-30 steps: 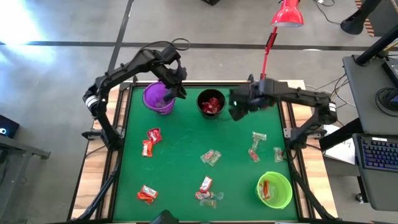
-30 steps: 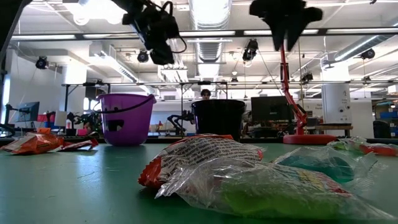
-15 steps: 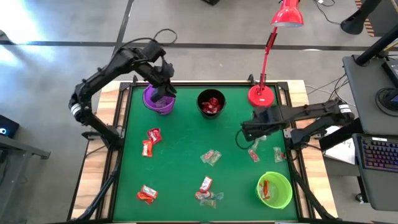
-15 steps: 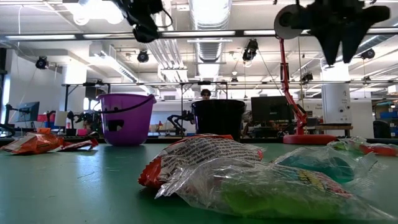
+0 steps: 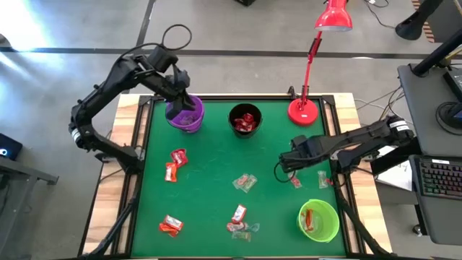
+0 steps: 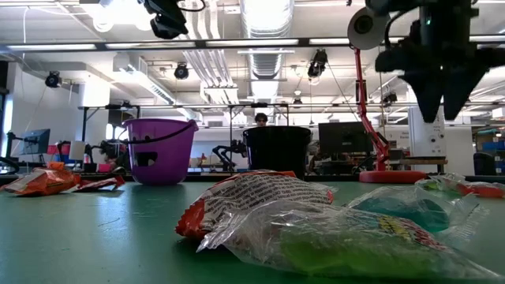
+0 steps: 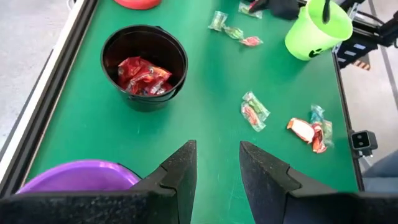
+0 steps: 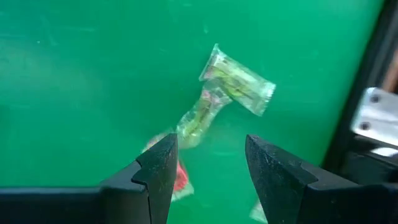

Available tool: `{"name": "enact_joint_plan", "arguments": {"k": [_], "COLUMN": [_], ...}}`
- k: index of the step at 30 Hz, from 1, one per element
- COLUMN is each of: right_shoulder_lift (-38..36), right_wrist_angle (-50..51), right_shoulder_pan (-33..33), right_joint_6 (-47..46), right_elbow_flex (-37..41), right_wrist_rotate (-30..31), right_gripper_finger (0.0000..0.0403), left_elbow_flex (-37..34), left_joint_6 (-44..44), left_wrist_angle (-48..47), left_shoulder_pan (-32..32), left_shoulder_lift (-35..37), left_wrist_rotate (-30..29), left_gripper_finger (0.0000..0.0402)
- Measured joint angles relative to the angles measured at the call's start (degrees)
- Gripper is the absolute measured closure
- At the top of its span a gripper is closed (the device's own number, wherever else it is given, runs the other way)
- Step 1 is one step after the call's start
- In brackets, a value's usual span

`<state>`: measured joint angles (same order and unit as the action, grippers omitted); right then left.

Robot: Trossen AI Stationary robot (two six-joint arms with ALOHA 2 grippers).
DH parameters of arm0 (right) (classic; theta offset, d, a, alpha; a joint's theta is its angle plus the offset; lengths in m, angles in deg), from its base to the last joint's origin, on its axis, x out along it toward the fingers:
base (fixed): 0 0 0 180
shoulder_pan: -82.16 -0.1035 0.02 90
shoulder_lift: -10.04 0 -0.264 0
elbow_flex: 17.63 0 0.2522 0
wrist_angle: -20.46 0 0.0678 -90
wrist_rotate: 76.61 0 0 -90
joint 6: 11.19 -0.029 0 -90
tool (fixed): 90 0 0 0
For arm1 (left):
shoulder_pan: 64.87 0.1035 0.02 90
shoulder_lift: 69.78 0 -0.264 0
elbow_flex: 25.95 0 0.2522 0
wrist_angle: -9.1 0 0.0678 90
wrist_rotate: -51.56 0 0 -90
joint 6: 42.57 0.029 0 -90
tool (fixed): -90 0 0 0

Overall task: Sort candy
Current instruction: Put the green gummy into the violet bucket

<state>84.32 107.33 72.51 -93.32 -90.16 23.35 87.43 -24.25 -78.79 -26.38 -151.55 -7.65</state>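
Wrapped candy lies scattered on the green table: orange-red pieces [image 5: 174, 164], a pale green one [image 5: 245, 183] and a few more near the front [image 5: 239, 220]. Red candy fills the black cup [image 5: 245, 120]. One piece lies in the green cup [image 5: 319, 220]. My right gripper [image 5: 284, 166] hangs open above the right-hand pieces; its wrist view shows pale green candy [image 8: 236, 81] and a red piece [image 8: 178, 178] below the open fingers [image 8: 208, 146]. My left gripper [image 5: 185, 101] is open over the purple cup [image 5: 186, 115], high above it in the low view [image 6: 167, 17].
A red desk lamp stands with its base [image 5: 301, 112] at the table's far right corner. A raised black rim [image 5: 148, 144] borders the mat. Bare green mat lies in the middle [image 5: 216, 166]. Large candy wrappers [image 6: 260, 207] fill the low view's foreground.
My right gripper has swung away from the black cup toward the table's right and near side and come down over the candy there. My left gripper has drawn back a little toward the left and risen above the purple cup. No candy has moved.
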Motion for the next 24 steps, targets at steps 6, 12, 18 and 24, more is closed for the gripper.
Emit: {"name": "enact_joint_plan", "arguments": {"k": [6, 12, 18, 24], "right_shoulder_lift": [0.0, 0.0, 0.0, 0.1], "right_wrist_angle": [-5.1, -8.2, -9.5, -9.9], "right_shoulder_pan": [0.0, 0.0, 0.0, 0.0], "right_joint_6": [-4.8, -8.4, -11.1, -13.7], "right_elbow_flex": [4.8, 6.4, 6.4, 6.6], "right_wrist_rotate": [0.0, -1.2, -1.2, -2.1], "right_gripper_finger": [0.022, 0.022, 0.022, 0.022], "left_elbow_flex": [0.0, 0.0, -2.8, -13.6], "left_joint_6": [-0.9, -0.8, -0.3, 1.8], "left_wrist_angle": [-1.5, -3.1, -3.6, 0.0], "left_shoulder_pan": [-0.8, -1.0, -1.0, -1.0], "left_shoulder_lift": [2.1, 3.6, 4.1, 6.0], "left_wrist_rotate": [-0.3, -0.4, -1.3, -7.8], "left_gripper_finger": [0.0299, 0.0299, 0.0299, 0.0299]}}
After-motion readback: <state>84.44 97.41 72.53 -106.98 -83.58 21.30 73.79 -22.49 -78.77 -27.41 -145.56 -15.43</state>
